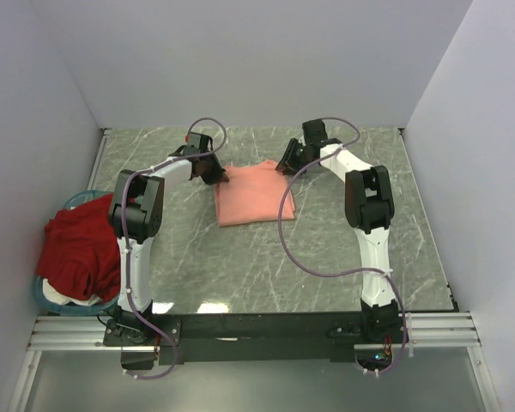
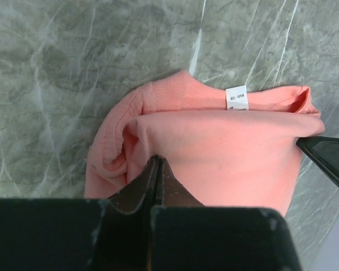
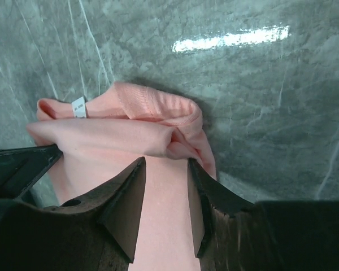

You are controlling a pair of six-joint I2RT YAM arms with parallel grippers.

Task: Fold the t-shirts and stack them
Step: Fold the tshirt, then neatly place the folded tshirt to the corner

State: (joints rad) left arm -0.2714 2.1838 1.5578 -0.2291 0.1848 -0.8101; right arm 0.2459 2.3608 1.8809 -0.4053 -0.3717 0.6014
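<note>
The salmon-pink t-shirt (image 1: 251, 193) lies folded into a rough rectangle in the middle of the marble table, with its collar and white label (image 2: 236, 97) at the far edge. My left gripper (image 1: 216, 176) is at its far left corner. In the left wrist view its jaws (image 2: 157, 159) are shut, tips down on the pink cloth (image 2: 214, 141), and no fabric shows between them. My right gripper (image 1: 285, 167) is at the far right corner, open (image 3: 165, 164), its fingers straddling a strip of the shirt (image 3: 124, 132). The dark red t-shirt (image 1: 77, 249) sits crumpled in the basket on the left.
The teal round basket (image 1: 47, 296) stands at the table's left edge beside the left arm's base. White walls close in the back and both sides. Grey marble tabletop (image 1: 343, 257) surrounds the pink shirt.
</note>
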